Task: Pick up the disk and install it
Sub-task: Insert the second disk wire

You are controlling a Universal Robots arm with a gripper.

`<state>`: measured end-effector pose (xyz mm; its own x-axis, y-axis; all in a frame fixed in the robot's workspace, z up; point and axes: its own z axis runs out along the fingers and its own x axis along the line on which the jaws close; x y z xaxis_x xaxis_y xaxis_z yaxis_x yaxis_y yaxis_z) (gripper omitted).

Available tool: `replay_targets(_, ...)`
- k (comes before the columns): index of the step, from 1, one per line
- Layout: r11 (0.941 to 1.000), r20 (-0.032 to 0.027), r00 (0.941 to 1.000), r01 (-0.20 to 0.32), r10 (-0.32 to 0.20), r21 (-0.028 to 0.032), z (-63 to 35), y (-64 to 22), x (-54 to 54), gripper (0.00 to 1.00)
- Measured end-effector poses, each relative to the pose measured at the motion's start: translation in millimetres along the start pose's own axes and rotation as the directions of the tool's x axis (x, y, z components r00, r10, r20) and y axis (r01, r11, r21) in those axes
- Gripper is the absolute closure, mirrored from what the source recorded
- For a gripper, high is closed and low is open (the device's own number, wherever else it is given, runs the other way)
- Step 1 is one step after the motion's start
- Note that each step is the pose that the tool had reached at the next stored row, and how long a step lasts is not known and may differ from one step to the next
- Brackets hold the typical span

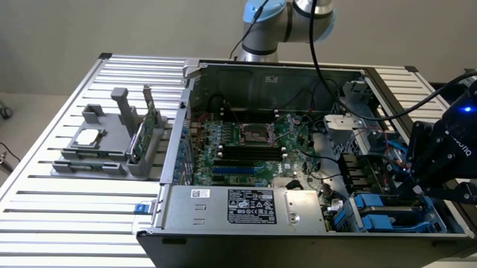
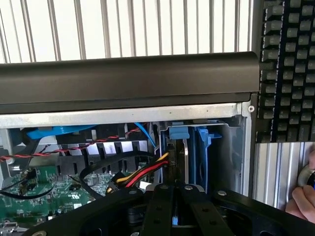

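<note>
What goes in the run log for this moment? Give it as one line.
pincer: shut | position: over drive bay of open black computer case | disk: silver-grey metal drive in blue plastic carrier, seated upright in bay | grasp: unclear

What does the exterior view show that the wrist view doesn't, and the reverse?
Exterior view alone: the grey holder on the slatted table, with a silver chip and a green card, plus the arm's base. Wrist view alone: a keyboard and a person's hand. Both: the open computer case, its motherboard and blue drive carriers.
</note>
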<state>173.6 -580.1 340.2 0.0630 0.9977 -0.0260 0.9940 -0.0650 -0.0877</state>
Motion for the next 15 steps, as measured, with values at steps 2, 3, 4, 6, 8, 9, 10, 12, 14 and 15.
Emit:
replay_targets(2, 1.0000, -0.0034, 1.0000, 0.000, 0.000, -0.0004, 0.8, -0.1, -0.5, 0.89)
replay_targets(3, 1.0000, -0.0057, 1.0000, 0.001, -0.001, -0.0008, 1.4, -0.1, -0.7, 0.89)
replay_targets(4, 1.0000, -0.0077, 1.0000, 0.001, -0.001, -0.0012, 1.8, -0.1, -0.9, 0.89)
replay_targets(6, 1.0000, -0.0124, 0.9999, 0.002, -0.002, -0.0019, 2.5, 0.0, -1.4, 0.89)
replay_targets(8, 1.0000, -0.0169, 0.9999, 0.002, -0.002, -0.0020, 3.0, 0.0, -1.8, 0.89)
replay_targets(9, 1.0000, -0.0188, 0.9998, 0.002, -0.002, -0.0020, 3.2, 0.0, -2.0, 0.89)
replay_targets(10, 1.0000, -0.0202, 0.9998, 0.002, -0.003, -0.0020, 3.3, 0.0, -2.3, 0.89)
replay_targets(12, 1.0000, -0.0216, 0.9998, 0.003, -0.003, -0.0019, 3.3, 0.1, -2.9, 0.89)
replay_targets(14, 1.0000, -0.0239, 0.9997, 0.003, -0.003, -0.0017, 2.9, 0.1, -3.8, 0.89)
replay_targets(15, 1.0000, -0.0259, 0.9997, 0.003, -0.003, -0.0017, 2.0, -0.1, -4.2, 0.89)
